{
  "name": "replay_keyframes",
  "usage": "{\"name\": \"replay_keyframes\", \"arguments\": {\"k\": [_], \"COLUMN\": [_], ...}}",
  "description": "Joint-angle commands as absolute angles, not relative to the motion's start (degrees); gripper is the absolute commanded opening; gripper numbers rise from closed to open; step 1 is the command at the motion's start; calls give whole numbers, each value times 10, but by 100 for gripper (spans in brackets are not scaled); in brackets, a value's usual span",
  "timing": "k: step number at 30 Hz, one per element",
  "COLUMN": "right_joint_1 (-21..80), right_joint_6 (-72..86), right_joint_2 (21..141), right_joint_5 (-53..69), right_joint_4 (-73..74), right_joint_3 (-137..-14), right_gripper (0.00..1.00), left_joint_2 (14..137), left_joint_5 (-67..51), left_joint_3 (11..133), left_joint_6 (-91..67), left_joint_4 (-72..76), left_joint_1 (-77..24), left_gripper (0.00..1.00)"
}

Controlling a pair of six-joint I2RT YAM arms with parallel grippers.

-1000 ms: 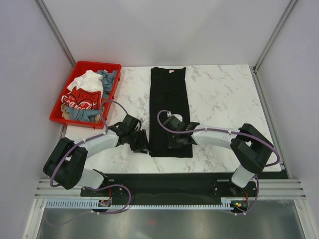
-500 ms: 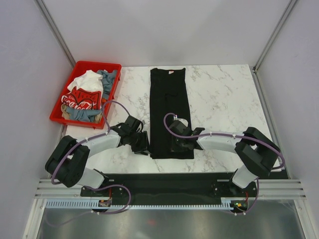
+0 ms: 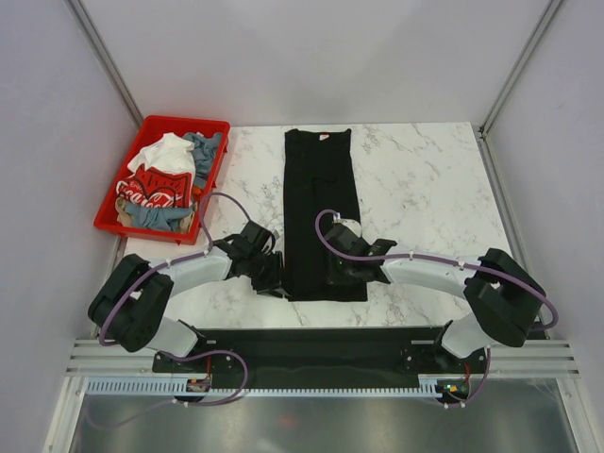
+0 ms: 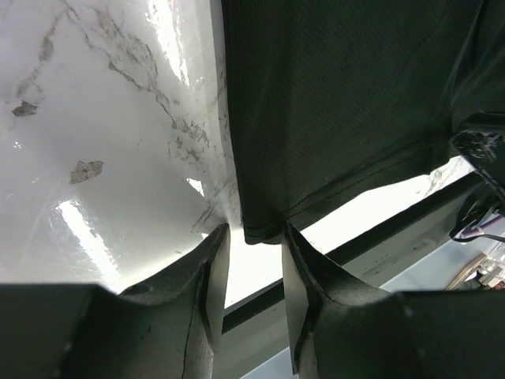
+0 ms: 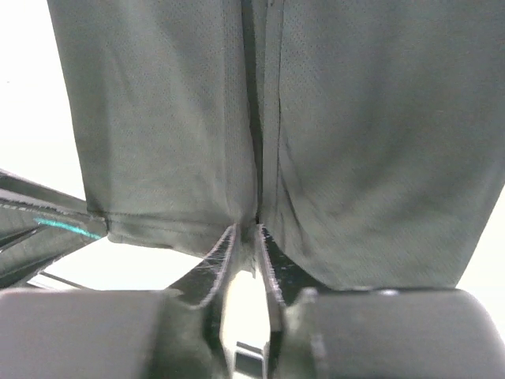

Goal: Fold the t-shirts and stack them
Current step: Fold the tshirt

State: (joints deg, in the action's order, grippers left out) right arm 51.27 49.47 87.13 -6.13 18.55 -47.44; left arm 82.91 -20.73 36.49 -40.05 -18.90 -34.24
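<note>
Currently we note black t-shirt [image 3: 319, 189] flat on table [image 3: 425, 189], folded to long strip, stretching away ahead of both hands. We find left hand [image 4: 254, 230] open, fingers apart, near hem corner at its tips. We find right hand [image 5: 249, 230] narrowly parted at hem's centre fold; cannot tell whether cloth is pinched. We log other t-shirts [image 3: 160, 179] heaped in red bin [image 3: 184, 121], well beyond left hand, to its left.
</note>
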Motion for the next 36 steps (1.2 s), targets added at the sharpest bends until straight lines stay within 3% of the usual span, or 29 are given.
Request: {"name": "replay_keyframes", "arguments": {"k": [1, 3, 4, 5, 11, 22, 30, 36], "right_joint_1": [515, 519, 520, 521, 526, 526, 526, 526], "right_joint_6": [485, 483, 483, 483, 474, 472, 463, 457], "right_joint_2": [845, 843, 844, 843, 871, 912, 886, 839], "right_joint_5": [-86, -84, -81, -73, -26, -52, -48, -25], "right_joint_4": [239, 253, 254, 252, 202, 156, 156, 182], "right_joint_3": [-521, -532, -535, -541, -538, -466, -463, -503], "right_gripper": [18, 17, 16, 16, 11, 6, 7, 16], "left_joint_2": [822, 795, 786, 780, 774, 786, 778, 775], "left_joint_5": [-212, -212, -227, -167, -166, -157, -170, -171], "left_joint_3": [361, 359, 357, 357, 369, 345, 339, 344], "left_joint_6": [-412, -412, -432, -479, -479, -479, -477, -472], "left_joint_4": [-178, -178, -148, -131, -131, -137, -136, -136], "left_joint_1": [-348, -348, -348, -348, -348, -347, -348, -348], "left_gripper": [40, 40, 35, 35, 35, 36, 40, 44]}}
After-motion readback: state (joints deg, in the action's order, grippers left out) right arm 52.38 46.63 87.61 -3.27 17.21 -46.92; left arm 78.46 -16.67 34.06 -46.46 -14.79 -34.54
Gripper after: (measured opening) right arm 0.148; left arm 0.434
